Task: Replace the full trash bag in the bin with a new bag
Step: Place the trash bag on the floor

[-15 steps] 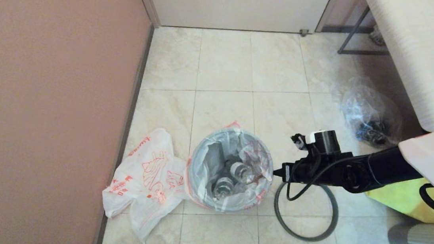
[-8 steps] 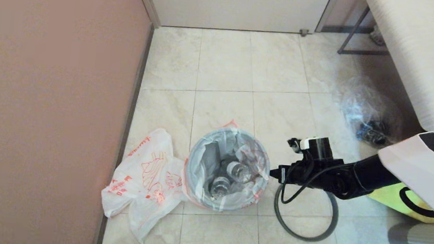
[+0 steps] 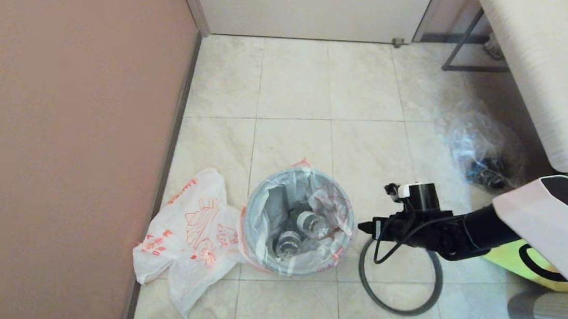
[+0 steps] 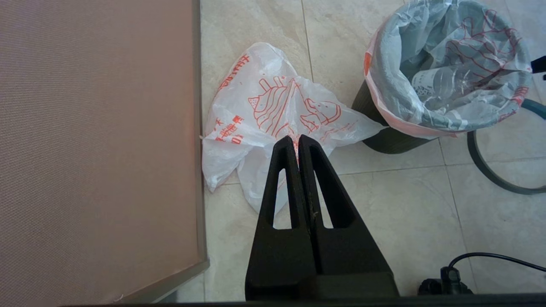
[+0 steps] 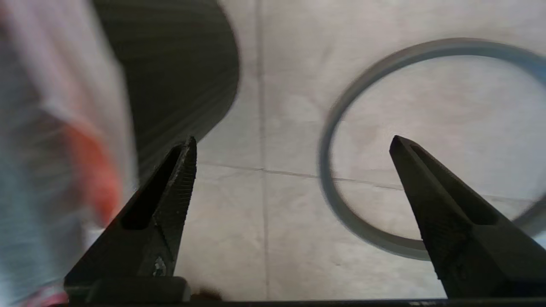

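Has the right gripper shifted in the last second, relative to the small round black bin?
Yes. The right gripper has dropped slightly lower beside the small round black plastic bin, staying just off its right rim above the thin dark-grey rim ring; jaws open.

Bags and a bin on the tile floor

The black left gripper [image 4: 298, 140] has its two fingers pressed together, with nothing between them. Past its tips lies a flat white plastic bag with red drawings [image 4: 273, 111], beside a brown wall [image 4: 94, 128]. Next to that bag stands a small round black bin [image 4: 384, 138], lined with a thin see-through white bag holding clear bottles [image 4: 443, 81]. A dark grey ring [image 4: 490, 170] lies on the floor by the bin.
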Controlling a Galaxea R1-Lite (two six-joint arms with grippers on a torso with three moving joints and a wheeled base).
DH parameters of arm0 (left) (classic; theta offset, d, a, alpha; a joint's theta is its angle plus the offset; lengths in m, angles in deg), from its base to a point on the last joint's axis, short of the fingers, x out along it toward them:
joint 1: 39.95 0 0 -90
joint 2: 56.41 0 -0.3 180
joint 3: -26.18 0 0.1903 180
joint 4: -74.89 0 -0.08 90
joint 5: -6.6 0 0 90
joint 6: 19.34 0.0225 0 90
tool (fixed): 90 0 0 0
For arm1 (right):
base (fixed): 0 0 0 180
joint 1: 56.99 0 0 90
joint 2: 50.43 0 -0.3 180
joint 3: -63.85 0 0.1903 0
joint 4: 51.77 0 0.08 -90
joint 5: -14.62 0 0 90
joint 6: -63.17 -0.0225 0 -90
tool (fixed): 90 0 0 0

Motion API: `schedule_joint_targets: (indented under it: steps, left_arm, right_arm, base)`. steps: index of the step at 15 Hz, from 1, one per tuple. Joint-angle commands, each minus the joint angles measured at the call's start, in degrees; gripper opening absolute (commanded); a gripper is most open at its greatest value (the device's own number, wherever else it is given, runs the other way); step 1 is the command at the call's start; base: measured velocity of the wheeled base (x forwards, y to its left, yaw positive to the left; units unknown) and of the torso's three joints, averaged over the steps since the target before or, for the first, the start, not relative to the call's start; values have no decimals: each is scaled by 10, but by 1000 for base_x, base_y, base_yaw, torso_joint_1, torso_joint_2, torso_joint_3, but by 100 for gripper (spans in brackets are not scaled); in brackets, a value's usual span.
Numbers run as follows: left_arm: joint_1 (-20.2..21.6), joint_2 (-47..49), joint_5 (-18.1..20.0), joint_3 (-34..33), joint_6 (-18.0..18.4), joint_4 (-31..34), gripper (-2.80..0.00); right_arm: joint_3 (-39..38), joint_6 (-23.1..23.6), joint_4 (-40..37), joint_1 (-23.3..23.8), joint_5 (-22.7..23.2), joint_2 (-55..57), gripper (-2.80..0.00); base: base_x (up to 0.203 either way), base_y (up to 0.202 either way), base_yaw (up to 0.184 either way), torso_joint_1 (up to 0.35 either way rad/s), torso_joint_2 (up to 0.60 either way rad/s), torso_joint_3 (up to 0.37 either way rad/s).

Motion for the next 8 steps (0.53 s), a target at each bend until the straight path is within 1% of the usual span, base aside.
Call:
schedule_joint_targets:
  steps: [1,3,4,5,7,8]
  left_arm:
    - [0,0,0,0,0,0,-280]
    - [0,0,-1,0,0,0,-280]
    - [0,0,0,0,0,0,-280]
    - [0,0,-1,0,0,0,-280]
    - [0,0,-1,0,0,0,-280]
    - [0,0,0,0,0,0,-280]
  right_arm:
    - [0,0,1,9,0,-1,0]
    - [-3,-5,1,10,6,-19,0]
    - [-5,-7,0,8,19,-29,0]
    - [-5,-13,0,7,37,-35,0]
    - [-2,-45,0,6,82,-36,0]
    - [-1,-51,-2,7,102,-32,0]
  base:
    - [0,0,0,0,0,0]
    - [0,0,0,0,0,0]
    - [0,0,0,0,0,0]
    - [0,0,0,0,0,0]
    - [0,0,0,0,0,0]
    - [0,0,0,0,0,0]
